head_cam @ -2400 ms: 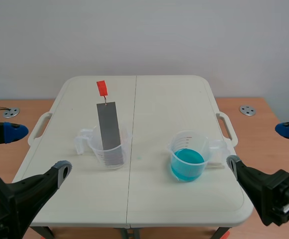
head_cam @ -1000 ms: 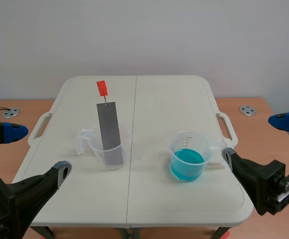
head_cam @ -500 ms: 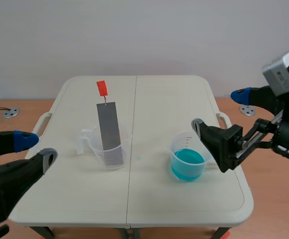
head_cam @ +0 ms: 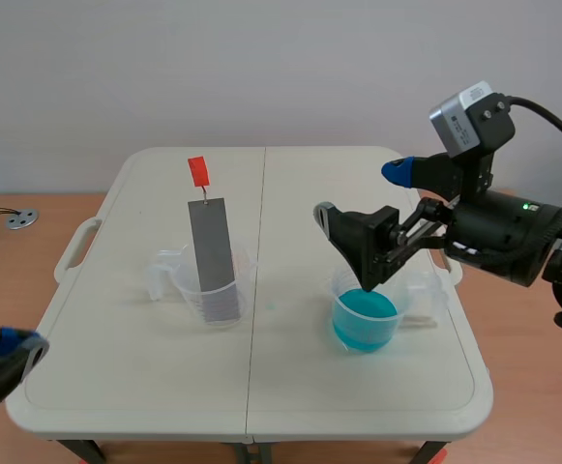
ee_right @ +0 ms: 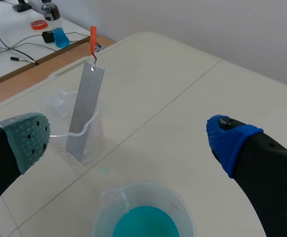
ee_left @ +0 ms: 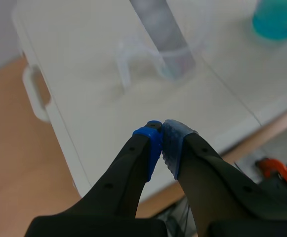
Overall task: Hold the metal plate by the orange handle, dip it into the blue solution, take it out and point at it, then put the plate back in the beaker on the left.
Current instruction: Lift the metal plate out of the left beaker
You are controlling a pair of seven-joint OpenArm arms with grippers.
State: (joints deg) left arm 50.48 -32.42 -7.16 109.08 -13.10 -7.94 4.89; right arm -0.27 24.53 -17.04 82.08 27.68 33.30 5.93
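Note:
A grey metal plate point(head_cam: 210, 246) with an orange handle point(head_cam: 197, 171) stands tilted in the clear beaker point(head_cam: 213, 288) on the left. The beaker of blue solution point(head_cam: 365, 316) stands at the right. My right gripper point(head_cam: 360, 193) hangs open above and just behind the blue beaker, holding nothing. In the right wrist view the right gripper point(ee_right: 128, 136) is wide open; the plate point(ee_right: 84, 113) and its handle point(ee_right: 93, 35) lie ahead beyond one finger, the blue solution point(ee_right: 145, 224) below. My left gripper point(ee_left: 162, 134) is shut on nothing, over the table's near left edge, short of the clear beaker point(ee_left: 175, 61).
The white folding table point(head_cam: 290, 193) has side handles point(head_cam: 75, 246). It stands on a wooden surface with two metal discs point(head_cam: 21, 219) point(head_cam: 481, 214). Cables and small desk items point(ee_right: 49, 24) lie beyond the table in the right wrist view.
My left gripper has shut and sunk toward the lower left corner. The right arm has swung in over the blue beaker, still open.

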